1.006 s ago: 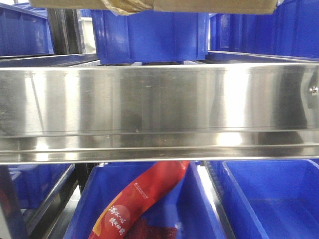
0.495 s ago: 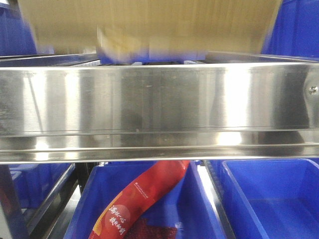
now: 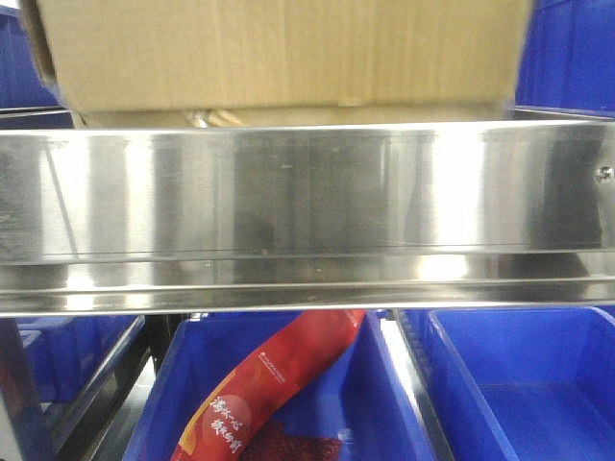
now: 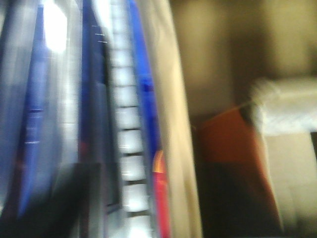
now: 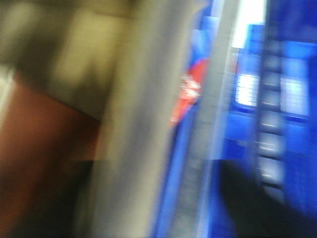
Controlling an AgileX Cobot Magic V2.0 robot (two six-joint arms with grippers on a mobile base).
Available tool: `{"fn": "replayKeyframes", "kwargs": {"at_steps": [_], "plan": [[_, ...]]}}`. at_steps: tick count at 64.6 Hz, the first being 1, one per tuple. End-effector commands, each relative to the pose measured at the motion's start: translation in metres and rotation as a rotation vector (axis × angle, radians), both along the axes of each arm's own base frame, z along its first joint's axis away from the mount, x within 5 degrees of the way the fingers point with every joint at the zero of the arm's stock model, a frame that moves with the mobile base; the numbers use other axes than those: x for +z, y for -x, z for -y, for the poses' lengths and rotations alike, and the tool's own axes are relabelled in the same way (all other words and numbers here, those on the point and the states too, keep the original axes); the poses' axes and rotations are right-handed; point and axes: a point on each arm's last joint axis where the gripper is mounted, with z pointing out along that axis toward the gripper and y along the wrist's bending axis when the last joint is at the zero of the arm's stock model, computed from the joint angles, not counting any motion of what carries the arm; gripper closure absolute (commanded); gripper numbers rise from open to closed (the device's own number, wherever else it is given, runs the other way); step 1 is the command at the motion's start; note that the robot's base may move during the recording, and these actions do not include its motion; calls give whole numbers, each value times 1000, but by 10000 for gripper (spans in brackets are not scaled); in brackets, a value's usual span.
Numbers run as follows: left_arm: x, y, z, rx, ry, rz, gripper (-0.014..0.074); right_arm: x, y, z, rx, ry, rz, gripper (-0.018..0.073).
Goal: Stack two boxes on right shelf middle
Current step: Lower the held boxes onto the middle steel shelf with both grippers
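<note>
Neither arm nor gripper appeared in the front-facing view. Both wrist views were heavily smeared by motion blur, so no fingers, pads or jaw edges could be made out. A dark, shapeless mass sat at the bottom of each wrist view, lower left in the left one and lower right in the right one, but whether it belonged to the grippers could not be told. Whether either gripper was spread or closed could not be judged from these views
</note>
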Motion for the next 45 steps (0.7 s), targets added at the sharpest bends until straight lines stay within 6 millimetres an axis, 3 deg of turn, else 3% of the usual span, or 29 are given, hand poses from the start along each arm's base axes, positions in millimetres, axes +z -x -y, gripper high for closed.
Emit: {"fn": "replayKeyframes", "kwargs": {"at_steps": [1,15,22,29,38,45], "plan": [[7,4,-3,6,5,25,22,13,4,3,0,8,41,-10],[37,32,-11,1,40,104,157,44,31,9,7,-5,104,71],[58,54,-17,0,61,163,276,64,53,15,9,-15,153,210],[69,77,-24,-2,74,197,453,77,75,20,8,-25,195,429],[65,108,-33,-2,69,181,702,77,100,26,6,-29,230,707],[50,130,-39,-14,68,180,708,68,119,31,1,-31,252,709]]}}
